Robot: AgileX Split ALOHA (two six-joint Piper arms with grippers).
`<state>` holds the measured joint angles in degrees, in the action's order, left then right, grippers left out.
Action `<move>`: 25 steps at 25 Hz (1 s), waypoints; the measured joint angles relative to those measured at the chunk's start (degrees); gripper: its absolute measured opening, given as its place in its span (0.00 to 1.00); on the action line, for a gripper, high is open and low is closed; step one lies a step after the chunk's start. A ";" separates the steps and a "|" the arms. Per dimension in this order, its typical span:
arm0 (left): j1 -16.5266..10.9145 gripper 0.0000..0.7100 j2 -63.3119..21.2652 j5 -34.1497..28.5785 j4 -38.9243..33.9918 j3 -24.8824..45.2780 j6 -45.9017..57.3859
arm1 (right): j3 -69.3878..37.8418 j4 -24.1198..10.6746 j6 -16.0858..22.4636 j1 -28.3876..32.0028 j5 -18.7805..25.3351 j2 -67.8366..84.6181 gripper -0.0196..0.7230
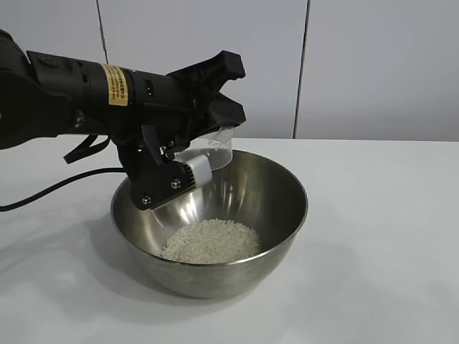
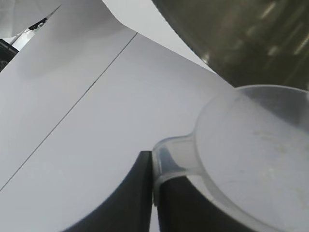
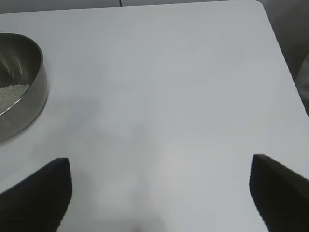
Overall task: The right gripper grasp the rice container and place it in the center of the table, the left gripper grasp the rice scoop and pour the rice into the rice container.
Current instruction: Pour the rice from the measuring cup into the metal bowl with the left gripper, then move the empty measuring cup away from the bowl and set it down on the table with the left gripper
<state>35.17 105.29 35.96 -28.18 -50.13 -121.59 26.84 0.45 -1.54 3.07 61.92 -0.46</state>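
The steel rice container [image 1: 237,197] stands on the white table [image 1: 387,236] with a pale heap of rice [image 1: 211,241] in its bottom. My left gripper [image 1: 192,170] is shut on the handle of the clear rice scoop [image 1: 215,149] and holds it tipped over the container's back left rim. In the left wrist view the scoop [image 2: 256,145] looks empty, its handle pinched between the fingers [image 2: 137,193], with the container's wall [image 2: 241,38] beyond. My right gripper [image 3: 159,193] is open above bare table, away from the container [image 3: 21,92]. It is out of the exterior view.
A black cable [image 1: 50,188] trails over the table at the left behind the left arm. A white panelled wall [image 1: 358,64] stands behind the table. In the right wrist view the table's corner [image 3: 270,19] lies far from the bowl.
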 joint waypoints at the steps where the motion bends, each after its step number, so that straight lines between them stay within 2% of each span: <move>1: 0.00 0.02 0.00 0.00 0.00 0.00 0.30 | 0.00 0.00 0.00 0.00 0.00 0.00 0.96; 7: 0.00 0.02 0.00 0.12 0.00 0.00 3.28 | 0.00 0.00 0.00 0.00 0.00 0.00 0.96; 11: 0.00 0.02 0.00 4.30 0.00 0.00 13.19 | 0.00 0.00 0.00 0.00 0.00 0.00 0.96; 14: 0.00 0.02 0.00 10.70 0.00 0.34 26.07 | 0.00 0.00 0.00 0.00 0.00 0.00 0.96; 18: 0.26 0.02 -0.05 20.26 1.13 3.08 49.48 | 0.00 0.00 0.00 0.00 0.00 0.00 0.96; 22: 4.08 0.02 -0.52 27.17 12.48 6.38 73.61 | 0.00 0.00 0.00 0.00 0.00 0.00 0.96; 25: 7.19 0.02 -2.98 28.49 22.86 7.35 88.03 | 0.00 0.00 0.00 0.00 -0.05 0.00 0.96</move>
<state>42.36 102.31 64.44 -5.33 -42.78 -33.55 26.84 0.45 -1.54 3.07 61.86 -0.46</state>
